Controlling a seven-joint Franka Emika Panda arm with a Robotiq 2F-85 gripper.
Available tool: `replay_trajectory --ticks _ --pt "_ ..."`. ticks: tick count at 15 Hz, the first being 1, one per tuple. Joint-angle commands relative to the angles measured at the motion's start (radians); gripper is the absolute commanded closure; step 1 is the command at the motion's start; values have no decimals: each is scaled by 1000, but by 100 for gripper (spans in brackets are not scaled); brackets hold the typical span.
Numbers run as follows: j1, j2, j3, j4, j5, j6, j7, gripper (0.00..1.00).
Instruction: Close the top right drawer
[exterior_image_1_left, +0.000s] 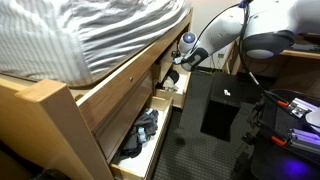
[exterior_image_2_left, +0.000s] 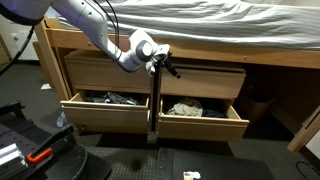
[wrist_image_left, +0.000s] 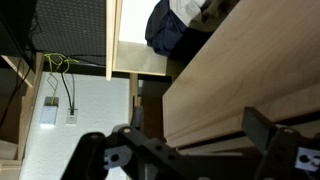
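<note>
Claw (wrist_image_left: 185, 150) is released: in the wrist view the fingers are spread wide with nothing between them. In an exterior view the claw (exterior_image_2_left: 163, 66) hangs at the partly open upper drawer's front above the gap between the two open lower drawers and isn't touching either of them.

Target drawer (exterior_image_2_left: 205, 127) sits lower centre-right of that frame, pulled fully out. It holds bunched dark blue and beige cloth (exterior_image_2_left: 185, 108). The long drawer (exterior_image_2_left: 105, 115) just left of it is also open, with dark grey clothes (exterior_image_2_left: 112, 98) inside.

Risks, as I read it:
- Pushing on the corner near the gap instead of mid-front skews the box, and it could bind on its runners.
- The cloth looks heaped, so it could snag under the frame as the drawer goes in.
- Arm sweep could clip the long drawer, since the two are adjacent.
- The gap is a thin dark strip, so keep clear of it.
</note>
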Motion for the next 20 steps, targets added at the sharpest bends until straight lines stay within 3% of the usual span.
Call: replay_trajectory --ticks 1,2,3,8,9,12,14,17,18,19,20 --pt "-52 -1 46 152 -246 -271 101 0" --pt "-60 -2 62 184 -318 -356 155 0" --pt "-30 -15 50 107 -273 -242 134 0" --pt "-34 -16 56 121 -305 -265 166 0" --pt "-172 -27 137 102 -340 -99 -29 0" --pt "-338 -8 255 175 -369 35 -228 0" --pt "-486 -6 371 204 -427 133 -383 0" --pt "-723 -6 598 255 -566 226 -615 0" --pt "-602 -7 470 199 -492 193 -490 0" --pt "-647 -5 508 211 -507 202 -522 0" --pt "-651 -4 497 210 -507 202 -518 0"
